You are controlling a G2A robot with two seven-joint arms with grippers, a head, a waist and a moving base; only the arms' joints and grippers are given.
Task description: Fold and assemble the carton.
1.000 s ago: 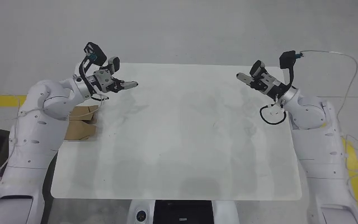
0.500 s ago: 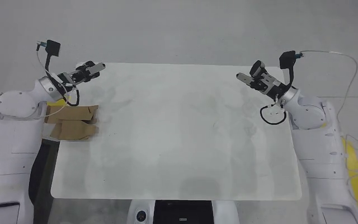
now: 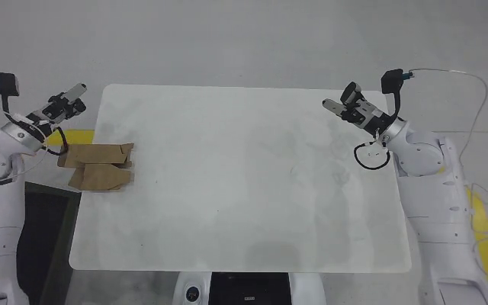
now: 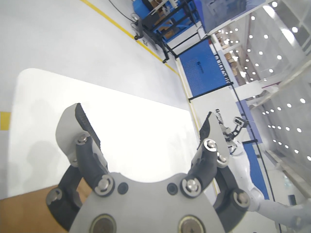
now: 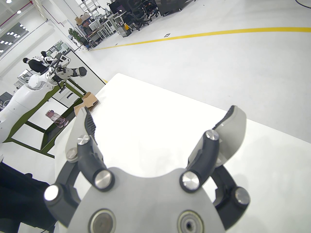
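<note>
A flattened brown carton (image 3: pixel 99 166) lies at the table's left edge, partly hanging over it; it also shows as a brown patch (image 4: pixel 29 207) in the left wrist view and far off (image 5: pixel 88 101) in the right wrist view. My left gripper (image 3: pixel 70 97) hangs open off the table's far left corner, beyond the carton, with nothing between its fingers (image 4: pixel 82 124). My right gripper (image 3: pixel 334 106) is open and empty above the table's far right part; its fingers (image 5: pixel 86 120) stand wide apart.
The white table (image 3: pixel 244 191) is bare apart from the carton. A dark bin (image 3: pixel 42 229) stands on the floor beside the table's left edge. Yellow floor lines (image 3: pixel 76 136) run past both sides.
My left arm has swung left and away from the table's far left part, ending off the table corner. The carton is now fully uncovered. The right arm has not moved.
</note>
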